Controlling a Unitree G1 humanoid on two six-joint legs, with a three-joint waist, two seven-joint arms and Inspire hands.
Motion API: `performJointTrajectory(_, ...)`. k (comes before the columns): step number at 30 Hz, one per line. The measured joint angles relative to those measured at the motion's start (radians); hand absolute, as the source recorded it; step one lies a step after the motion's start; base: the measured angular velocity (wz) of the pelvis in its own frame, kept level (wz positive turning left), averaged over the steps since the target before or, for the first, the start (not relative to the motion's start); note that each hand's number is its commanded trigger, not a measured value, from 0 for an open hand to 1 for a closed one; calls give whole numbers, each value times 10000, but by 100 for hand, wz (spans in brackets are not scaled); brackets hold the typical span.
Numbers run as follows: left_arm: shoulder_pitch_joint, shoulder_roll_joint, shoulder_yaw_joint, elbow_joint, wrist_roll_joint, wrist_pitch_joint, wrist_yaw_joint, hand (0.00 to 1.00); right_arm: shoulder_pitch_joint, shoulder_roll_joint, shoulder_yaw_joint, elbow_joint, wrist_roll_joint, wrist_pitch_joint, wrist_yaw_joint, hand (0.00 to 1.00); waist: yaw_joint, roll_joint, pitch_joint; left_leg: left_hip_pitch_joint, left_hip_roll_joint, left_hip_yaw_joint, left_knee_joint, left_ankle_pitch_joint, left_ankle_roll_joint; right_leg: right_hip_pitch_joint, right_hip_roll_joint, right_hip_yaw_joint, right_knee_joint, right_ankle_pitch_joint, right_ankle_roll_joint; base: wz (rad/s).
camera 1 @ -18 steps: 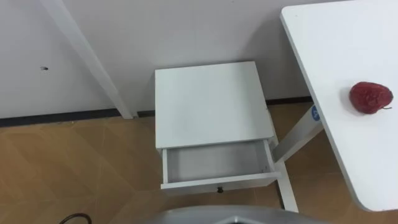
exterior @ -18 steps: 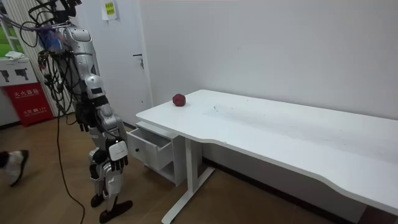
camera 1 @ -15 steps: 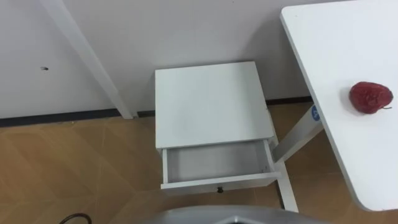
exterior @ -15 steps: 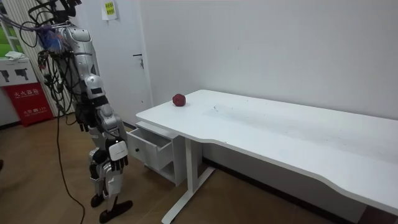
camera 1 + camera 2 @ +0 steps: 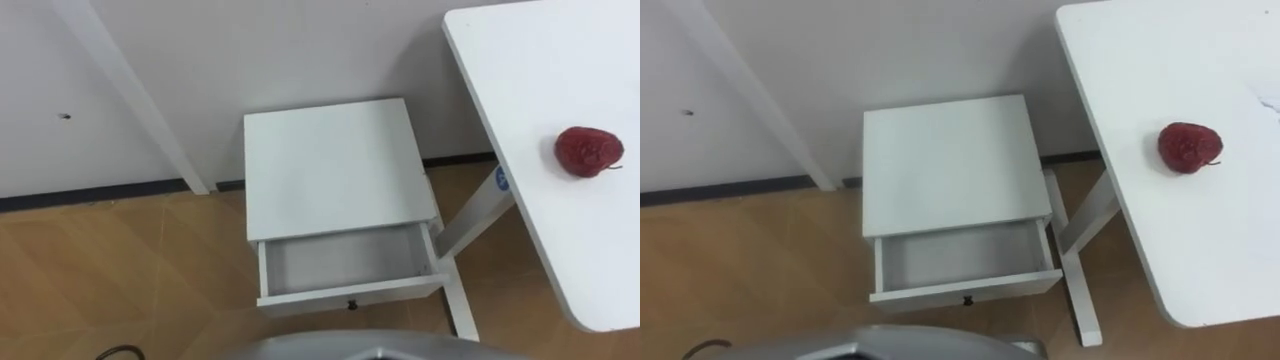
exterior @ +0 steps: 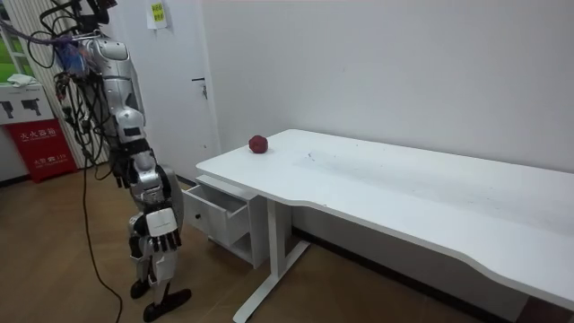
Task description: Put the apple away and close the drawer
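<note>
Your robot stands on the wood-patterned floor, facing a small white square-topped cabinet that sits against the wall. Both arms hang at its sides.

In the room view, the right hand hangs beside the thigh on the side nearer the camera. It is too small there for you to tell whether its fingers are spread, pressed together or curled. It touches nothing. The left hand shows as a dark shape on the far side of the body, and its fingers cannot be read either.

The dark red, slightly wrinkled apple lies on the white table, near the end next to the cabinet. It is well above and beyond the right hand's fingers, and forward and to the right of them as the robot faces.

The cabinet's white drawer stands pulled out towards the robot, and you can see its pale inner floor. A small dark knob sits at the middle of its front panel. The drawer front is ahead of the right hand's fingers, near them but apart, at roughly their height. The table's white leg stands just beside the drawer's right corner.
</note>
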Motion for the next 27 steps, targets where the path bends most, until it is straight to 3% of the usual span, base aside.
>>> performJointTrajectory(1,-6,-6,170,3,-5,-7,54,0,78,17,-345,0,392,-2,-78,0,-44,1,13,7,-1,8,-10,0,0,-1,3,8,-3,0,0,-8)
performJointTrajectory(3,153,5,665,1,-91,-129,265,0,214,24,-2011,-66,2895,-125,-528,0,-123,11,21,147,-6,94,-129,-2,-3,-17,29,203,17,1,-1,-26)
performJointTrajectory(6,358,76,1197,-92,-318,-289,510,0,245,30,-3286,-561,6011,-405,-1044,0,-426,-97,12,154,-8,103,-133,-24,-38,-38,43,247,22,-3,5,-9)
performJointTrajectory(7,411,97,1268,-116,-367,-352,539,0,276,32,-3498,-678,6480,-479,-1114,0,-522,-94,32,148,-9,102,-133,-30,-48,-51,44,251,24,-7,13,3)
performJointTrajectory(11,631,296,1723,-230,-499,-563,654,0,264,38,-4890,-1758,9054,-1053,-1835,0,-658,-283,-34,108,-3,141,-100,-84,-64,-120,42,308,38,-5,27,-3)
performJointTrajectory(13,679,329,1715,-244,-584,-631,787,0,239,-56,-5079,-2066,9626,-1535,-2175,0,-805,-295,-47,-31,1,134,72,-161,-45,-158,24,281,28,-2,54,0)
performJointTrajectory(20,797,375,1820,-526,-575,-847,816,0,14,-156,-5722,-2572,10116,-1684,-3463,0,-815,-361,-89,-105,-16,146,37,-163,-46,-358,15,434,202,6,68,-8)
performJointTrajectory(27,855,393,2032,-890,-615,-970,1175,0,-311,-741,-5941,-4496,10127,-2359,-5106,0,-801,-364,-78,-198,-15,156,54,-163,-45,-502,72,457,322,6,73,1)
